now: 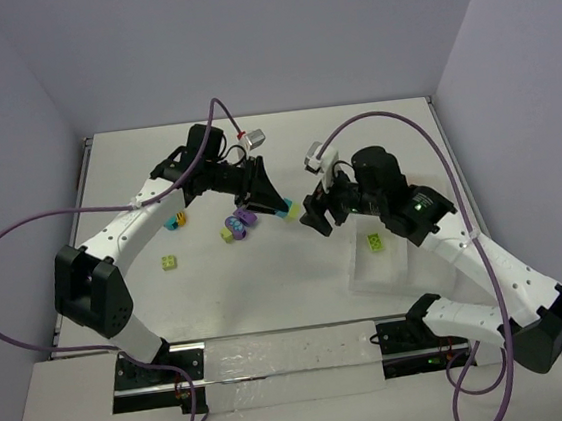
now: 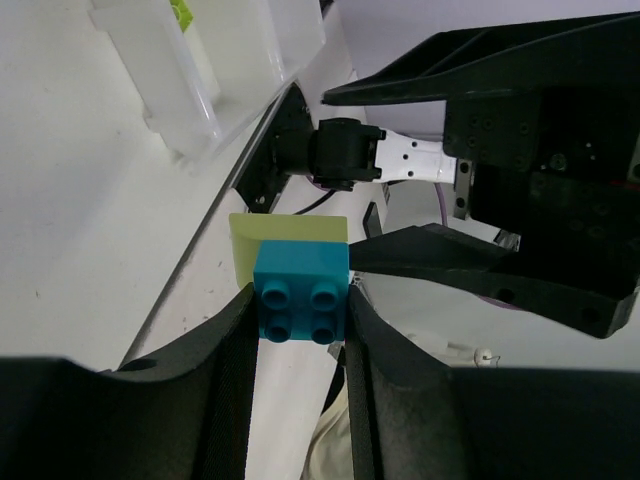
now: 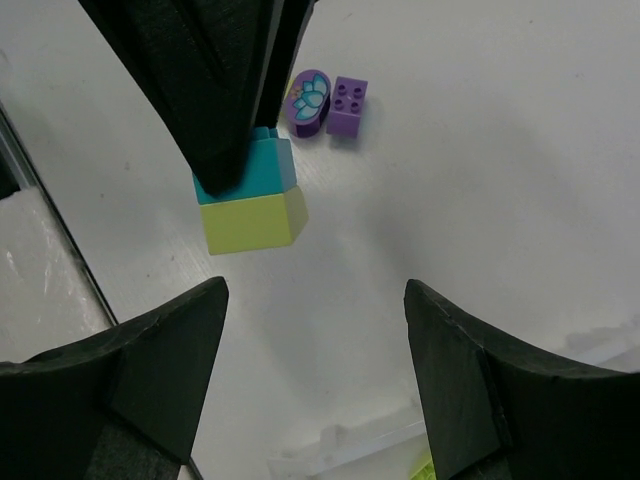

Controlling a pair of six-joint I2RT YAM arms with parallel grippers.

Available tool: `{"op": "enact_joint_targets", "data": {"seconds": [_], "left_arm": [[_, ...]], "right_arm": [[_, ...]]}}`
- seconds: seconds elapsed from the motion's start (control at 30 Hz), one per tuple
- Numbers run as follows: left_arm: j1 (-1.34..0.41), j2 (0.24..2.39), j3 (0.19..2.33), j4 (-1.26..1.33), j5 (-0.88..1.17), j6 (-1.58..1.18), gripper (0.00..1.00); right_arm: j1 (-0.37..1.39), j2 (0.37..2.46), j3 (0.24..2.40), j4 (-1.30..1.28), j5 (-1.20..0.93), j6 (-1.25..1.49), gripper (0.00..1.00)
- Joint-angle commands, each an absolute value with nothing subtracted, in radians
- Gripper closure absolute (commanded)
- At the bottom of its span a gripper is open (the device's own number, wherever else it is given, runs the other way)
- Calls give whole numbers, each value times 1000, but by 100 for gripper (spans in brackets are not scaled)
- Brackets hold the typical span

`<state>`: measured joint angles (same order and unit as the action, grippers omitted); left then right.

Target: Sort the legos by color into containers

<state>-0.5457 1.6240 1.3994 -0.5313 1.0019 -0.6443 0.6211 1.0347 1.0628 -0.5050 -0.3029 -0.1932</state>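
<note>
Loose bricks (image 1: 237, 223) left, held pair (image 1: 283, 210) between, tray (image 1: 373, 275) right

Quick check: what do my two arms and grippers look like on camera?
The left arm and right arm are white links with black joints and bases. Purple cables loop off each. The left gripper and right gripper have matte black, wedge-shaped fingers. A green light glows on the right arm.

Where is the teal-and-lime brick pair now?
The pair is mid-table in the top view, in the left gripper, between purple bricks and the right gripper.
</note>
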Motion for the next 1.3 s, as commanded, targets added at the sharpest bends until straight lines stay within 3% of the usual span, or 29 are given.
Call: {"op": "enact_joint_targets", "data": {"seconds": [0.0, 0.27, 0.43, 0.83, 0.87, 1.0, 1.07, 1.27], "left_arm": [[-543, 1634, 1440, -505, 1065, -622, 100], [-542, 1635, 1431, -502, 1065, -629, 100], [-543, 1635, 1430, -500, 1066, -629, 100], [-543, 1638, 1420, -468, 1066, -657, 100], [-543, 1639, 1420, -468, 1065, -656, 100], [-543, 1643, 1419, -477, 1052, -652, 100], [-543, 1647, 1423, -488, 1041, -640, 100], [-523, 1646, 1456, -576, 948, -586, 100]], "right_arm": [[672, 1087, 1121, -493, -289, -258, 22], [696, 1133, 1141, -468, -316, -235, 24], [698, 1144, 1134, -427, -308, -207, 36], [707, 1163, 1128, -391, -319, -179, 54], [706, 1164, 1128, -391, -318, -179, 56], [709, 1152, 1120, -392, -299, -167, 87], [707, 1134, 1090, -380, -248, -149, 98], [696, 987, 950, -395, -62, -94, 100]]}}
